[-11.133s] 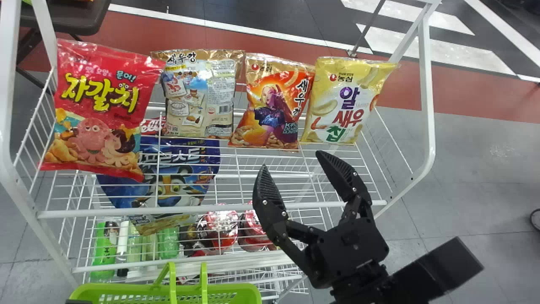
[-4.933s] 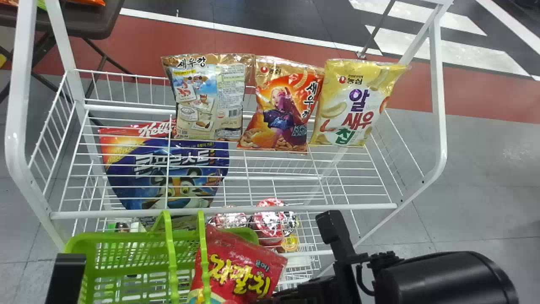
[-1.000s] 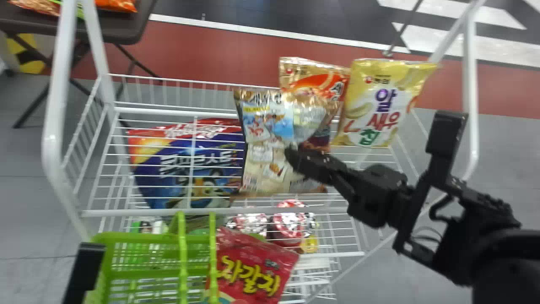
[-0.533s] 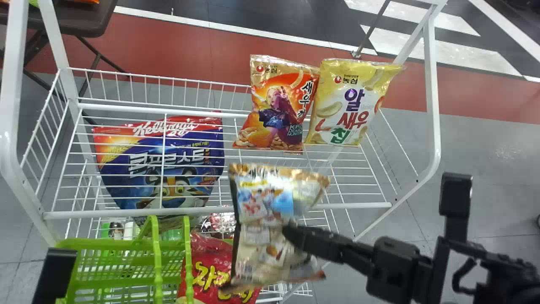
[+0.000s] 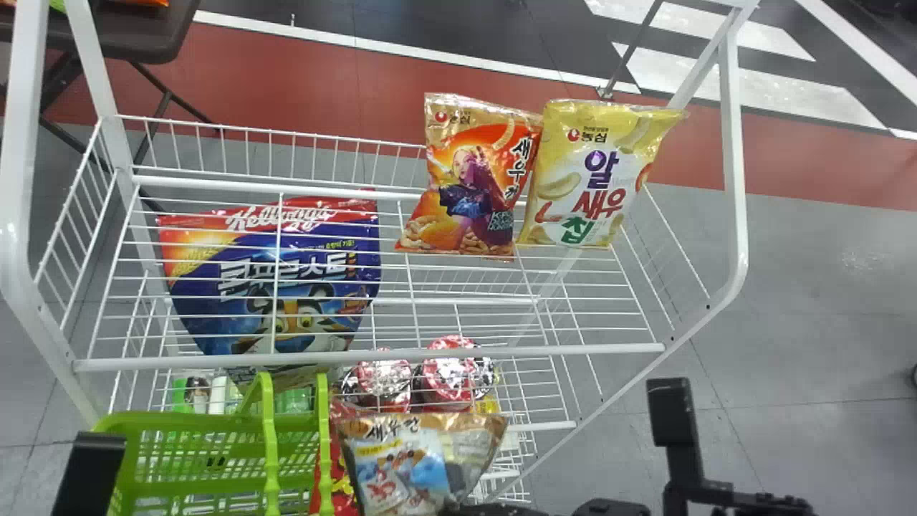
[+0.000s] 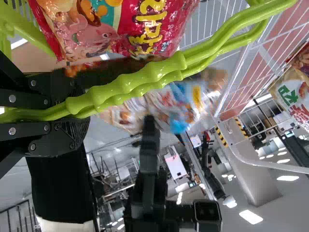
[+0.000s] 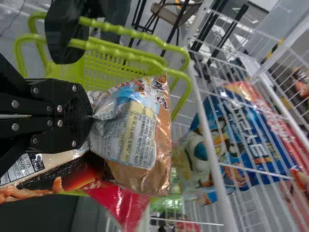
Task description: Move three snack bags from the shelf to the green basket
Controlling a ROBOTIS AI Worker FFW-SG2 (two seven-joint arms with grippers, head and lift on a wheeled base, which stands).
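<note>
Our right hand (image 7: 91,116) pinching tan bag (image 5: 405,469), lower centre of head view, just right of the handles (image 5: 269,448) our left hand (image 6: 79,108) grips; we judge basket (image 5: 193,421) middle lies leftward.

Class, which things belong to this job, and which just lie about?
Job:
green plastic basket
red foil bag
tan foil bag in the right gripper
white wire shelf
orange foil bag or yellow foil bag, whichever goes third

Lying about:
blue plastic pouch
red-lidded cups
brown table

Bright ceiling lights (image 6: 251,216), glossy highlights along the basket handles (image 6: 128,82)
</note>
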